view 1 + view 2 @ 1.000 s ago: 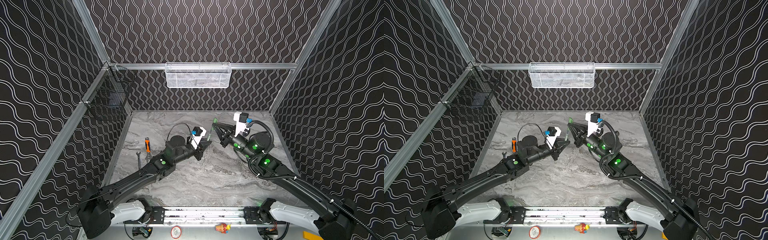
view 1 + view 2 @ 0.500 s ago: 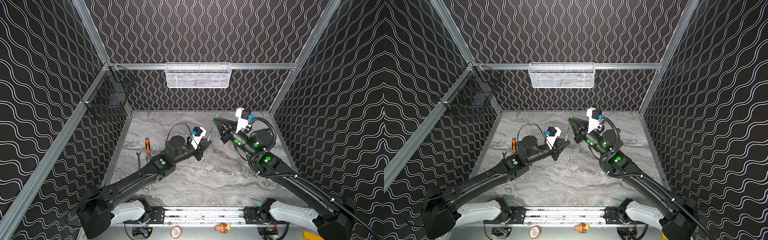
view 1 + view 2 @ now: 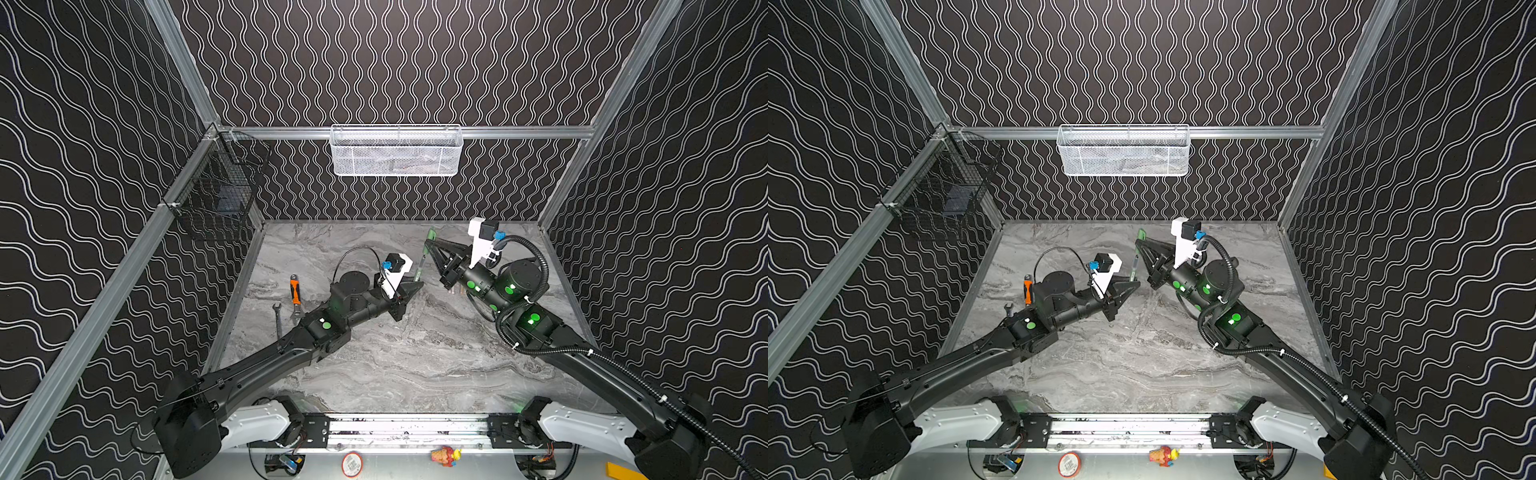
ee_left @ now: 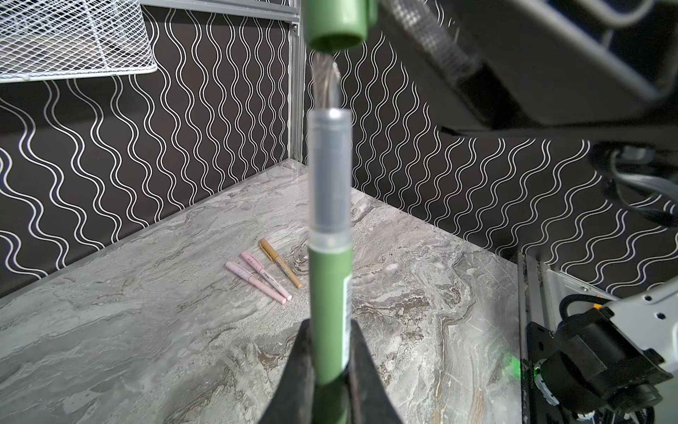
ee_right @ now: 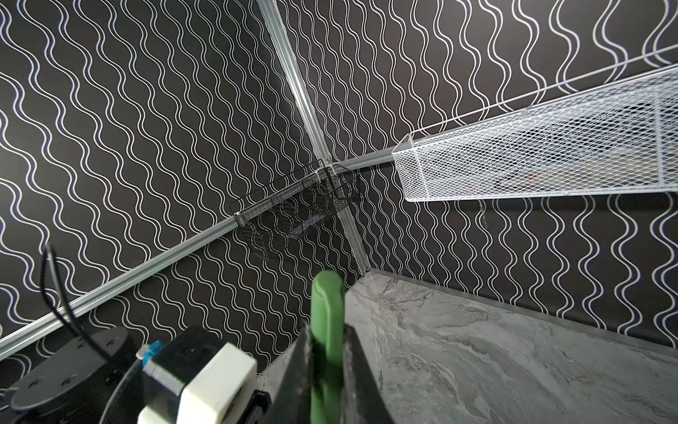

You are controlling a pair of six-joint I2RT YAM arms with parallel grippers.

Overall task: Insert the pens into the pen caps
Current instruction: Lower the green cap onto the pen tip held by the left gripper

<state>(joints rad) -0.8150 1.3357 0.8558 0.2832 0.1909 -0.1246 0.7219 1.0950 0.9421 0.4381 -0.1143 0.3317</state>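
My left gripper [image 4: 330, 326] is shut on the dark green pen [image 4: 329, 286], which stands upright with its grey tip end up. My right gripper [image 5: 326, 330] is shut on the green pen cap [image 5: 327, 301]. The cap [image 4: 337, 22] hangs mouth-down just above the pen's tip, roughly in line with it. Both top views show the pen [image 3: 419, 268] [image 3: 1133, 268] below the cap [image 3: 430, 235] [image 3: 1140, 235] at the table's middle back. Two pink pens [image 4: 255, 282] and a tan pen [image 4: 280, 268] lie side by side on the table, each with a cap on.
An orange-handled tool [image 3: 294, 291] and a wrench [image 3: 277, 318] lie left of the left arm. A white mesh basket [image 3: 395, 151] hangs on the back wall. A black wire basket [image 3: 216, 199] hangs in the back left corner. The grey marble table [image 3: 415, 365] is walled on three sides.
The right wrist has barely moved, keeping the green cap over the pen's tip. The left arm and the pen have not moved.
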